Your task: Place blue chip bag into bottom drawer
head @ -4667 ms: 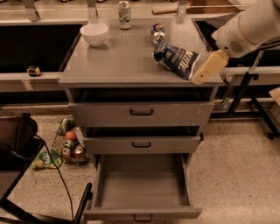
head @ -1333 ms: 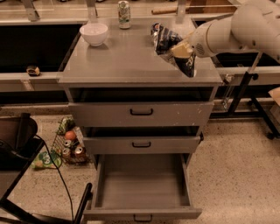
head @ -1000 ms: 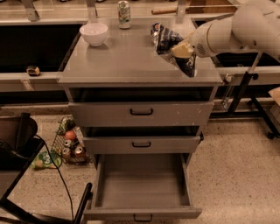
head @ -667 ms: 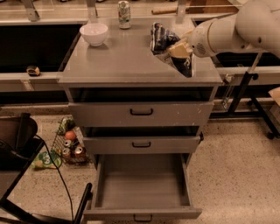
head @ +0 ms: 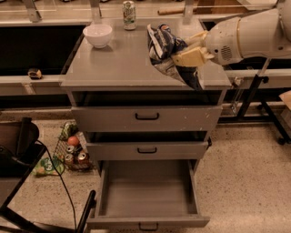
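Over the right half of the bench (head: 122,63), my pincer (head: 184,49) reaches in from the right side on its white arm (head: 248,36). Its two tan fingers (head: 190,56) are clamped on the blue chip bag (head: 159,43), one finger above the other, with the crumpled foil pressed between them.

Position of the bag: it stands tilted. Its upper end is toward the back of the bench, and its lower corner hangs at the front right edge. I cannot tell whether that corner touches the surface.

Position of the bottom drawer (head: 145,191): it is pulled out toward the camera, below the front of the cabinet, well apart from the bag. Its flat grey floor is exposed. Its small black handle shows at the lower edge of the view.

Other items:
- A white bowl (head: 98,34) stands at the rear left of the bench.
- A soda can (head: 129,9) stands upright behind the bowl, at the rear centre.
- The top drawer (head: 146,118) and the middle drawer (head: 146,150) are each drawn out only slightly.
- A wire basket (head: 70,150) holding cans sits on the floor, just left of the cabinet.
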